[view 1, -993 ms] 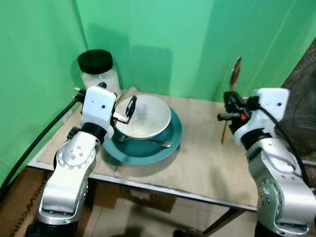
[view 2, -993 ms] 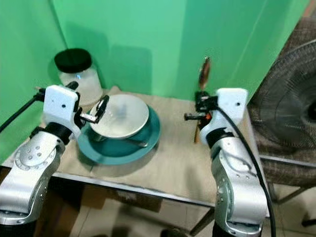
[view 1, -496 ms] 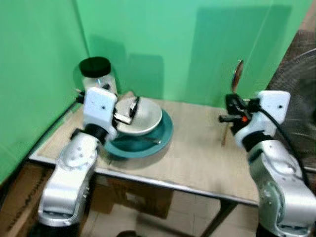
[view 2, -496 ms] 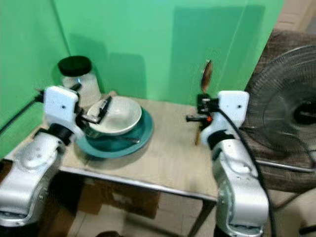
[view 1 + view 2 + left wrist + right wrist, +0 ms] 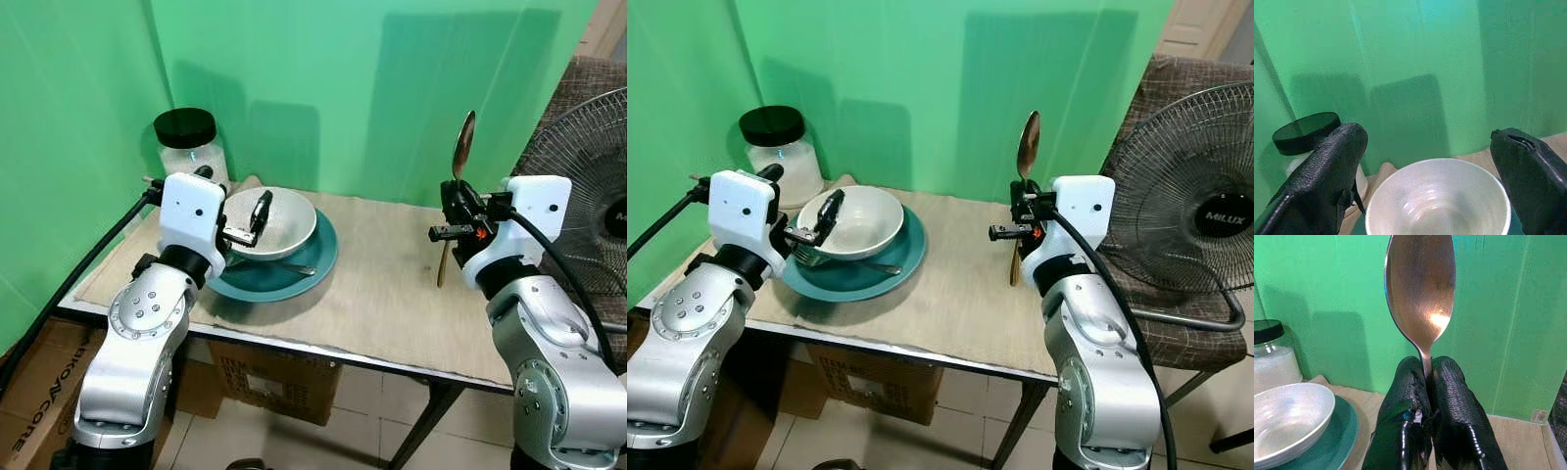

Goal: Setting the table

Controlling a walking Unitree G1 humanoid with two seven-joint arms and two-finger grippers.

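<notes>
Right pincer (image 5: 1426, 377) clamping upright spoon (image 5: 1420, 289), fan (image 5: 1200, 211) badge "MILUX"

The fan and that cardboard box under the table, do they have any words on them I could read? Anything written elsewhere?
"MILUX": on the dark hub of the fan, beside the table.
"KEYRON": printed up the side of the cardboard box on the floor; its first letters are cut off, so the reading is partial.
Jar, bowl, plate and spoon: no lettering visible.
</notes>
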